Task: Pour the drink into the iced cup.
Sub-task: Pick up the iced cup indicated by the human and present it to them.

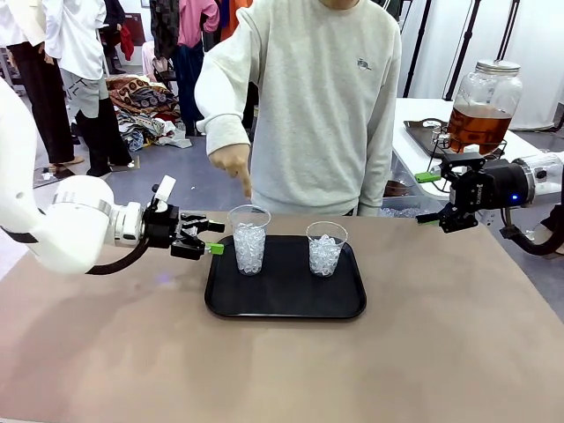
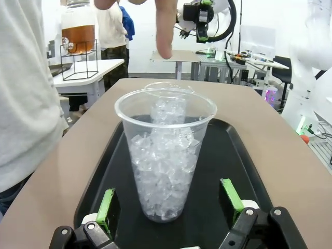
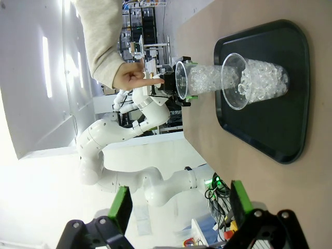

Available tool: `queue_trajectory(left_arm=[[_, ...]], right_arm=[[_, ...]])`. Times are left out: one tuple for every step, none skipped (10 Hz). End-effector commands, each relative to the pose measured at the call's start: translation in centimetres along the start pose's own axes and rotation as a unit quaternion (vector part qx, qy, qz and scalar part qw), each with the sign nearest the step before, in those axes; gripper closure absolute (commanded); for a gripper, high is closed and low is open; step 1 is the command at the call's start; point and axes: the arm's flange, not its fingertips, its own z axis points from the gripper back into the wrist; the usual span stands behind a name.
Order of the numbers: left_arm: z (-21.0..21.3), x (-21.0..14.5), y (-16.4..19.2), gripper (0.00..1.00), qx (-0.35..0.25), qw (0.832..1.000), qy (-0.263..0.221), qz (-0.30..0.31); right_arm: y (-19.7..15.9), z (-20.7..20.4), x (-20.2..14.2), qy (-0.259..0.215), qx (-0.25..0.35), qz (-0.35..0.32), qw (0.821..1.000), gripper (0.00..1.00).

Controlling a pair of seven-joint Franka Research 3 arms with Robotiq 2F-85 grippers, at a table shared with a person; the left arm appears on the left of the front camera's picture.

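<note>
Front view, centre: left gripper point(image 1: 214, 238), jaws apart, is hovering just beside the iced cup point(image 1: 249, 240); the drink point(image 1: 477, 128) is sitting upper right, above the right gripper point(image 1: 429, 197), also apart; squeezing hard is likely risking buckling the thin cup.

The left gripper point(image 2: 167, 189) stands open, with a clear cup point(image 2: 165, 150) of ice close ahead of its green pads, on a black tray point(image 2: 244, 155). A second cup point(image 2: 171, 85) stands just behind. Above it a person's finger point(image 2: 165, 31) points down. Far ahead to the left is a jar point(image 2: 78, 15) of amber drink point(image 2: 79, 39).

Black tray point(image 1: 286, 298), seemingly amber drink point(image 1: 477, 129)
</note>
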Motion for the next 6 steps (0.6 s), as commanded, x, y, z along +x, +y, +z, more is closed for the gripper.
queue_trajectory(left_arm=[[-0.38, -0.47, -0.44, 0.00, -0.017, 1.000, -0.006, -0.018], [-0.57, -0.54, -0.60, 0.00, -0.021, 1.000, -0.005, -0.017], [-0.66, -0.57, -0.66, 0.00, -0.026, 1.000, -0.002, -0.017], [-0.23, -0.49, -0.66, 0.00, -0.022, 1.000, 0.003, -0.009], [-0.71, -0.34, -0.47, 0.00, -0.014, 1.000, -0.002, -0.003], [-0.71, -0.34, -0.47, 0.00, -0.014, 1.000, -0.002, -0.003]], right_arm=[[0.09, -0.06, -0.01, -0.003, 0.000, -0.001, 1.000, 0.00], [0.09, -0.06, -0.01, -0.003, 0.000, -0.001, 1.000, 0.00], [0.09, -0.06, -0.01, -0.003, 0.000, -0.001, 1.000, 0.00], [0.09, -0.06, -0.01, -0.003, 0.000, -0.001, 1.000, 0.00], [0.09, -0.06, -0.01, -0.003, 0.000, -0.001, 1.000, 0.00], [0.09, -0.06, -0.01, -0.003, 0.000, -0.001, 1.000, 0.00]])
